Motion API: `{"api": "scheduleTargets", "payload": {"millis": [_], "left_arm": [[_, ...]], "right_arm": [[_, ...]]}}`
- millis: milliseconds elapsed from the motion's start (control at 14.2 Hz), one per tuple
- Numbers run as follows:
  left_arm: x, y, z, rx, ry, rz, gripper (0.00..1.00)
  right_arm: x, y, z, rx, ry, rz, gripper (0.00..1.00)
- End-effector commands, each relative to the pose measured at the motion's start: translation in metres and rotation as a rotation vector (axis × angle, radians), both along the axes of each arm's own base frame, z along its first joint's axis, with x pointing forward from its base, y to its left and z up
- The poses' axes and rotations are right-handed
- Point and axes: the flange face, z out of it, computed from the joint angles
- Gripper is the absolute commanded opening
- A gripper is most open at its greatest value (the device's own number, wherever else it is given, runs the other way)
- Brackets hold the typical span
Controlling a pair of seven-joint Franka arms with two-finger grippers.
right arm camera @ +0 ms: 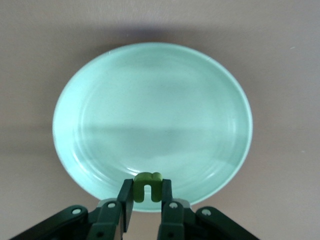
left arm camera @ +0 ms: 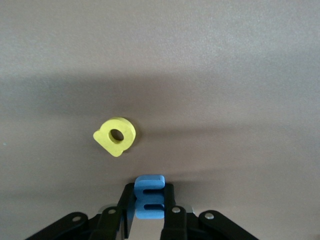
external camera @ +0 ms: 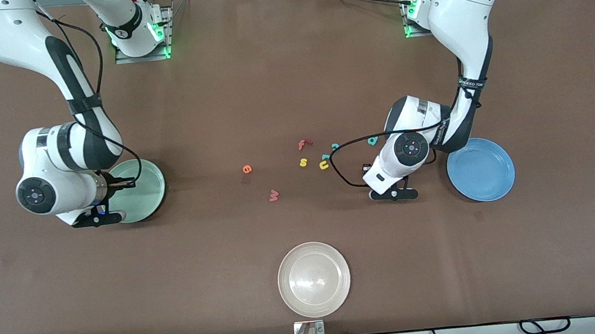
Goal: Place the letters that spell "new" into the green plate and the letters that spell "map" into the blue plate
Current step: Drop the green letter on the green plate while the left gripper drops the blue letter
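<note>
Foam letters are looking light and squashy, best pinched across flat faces: left gripper (left arm camera: 148,212) is clenching the blue m (left arm camera: 149,197) beside the yellow a (left arm camera: 116,136), while right gripper (right arm camera: 148,202) is carrying the green n (right arm camera: 148,185) over the green plate (right arm camera: 100,110) rim

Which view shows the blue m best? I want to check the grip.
The left wrist view: the blue m sits pinched between the left gripper's jaws. In the front view the arm hides it; the right wrist view misses it.

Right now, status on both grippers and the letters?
Left gripper shut on blue m, beside yellow a. Right gripper shut on green n over green plate. Nothing in the way.
</note>
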Motion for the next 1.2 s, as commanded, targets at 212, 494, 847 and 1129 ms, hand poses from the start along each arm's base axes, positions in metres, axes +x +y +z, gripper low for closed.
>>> {"api": "scheduleTargets", "payload": {"millis": [212,494,847,1129], "left_arm": [[0.037,0.078,0.084,0.04,0.087,0.094,0.05],[0.05,0.157,0.112,0.142,0.086,-0.057,0.05],[0.052,0.242,0.055,0.097,0.116,-0.112,0.06],[0.042,0.256,0.028,0.079,0.086,-0.121,0.81]], "right_arm": [[-0.004,-0.002,-0.047,-0.019,-0.027,0.005,0.6],[0.004,0.038,0.006,-0.009,-0.083,-0.032,1.0],[-0.009,0.176,0.002,0.049,-0.194,0.044,1.0],[-0.034,0.242,-0.016,0.067,-0.191,0.128,0.86]]}}
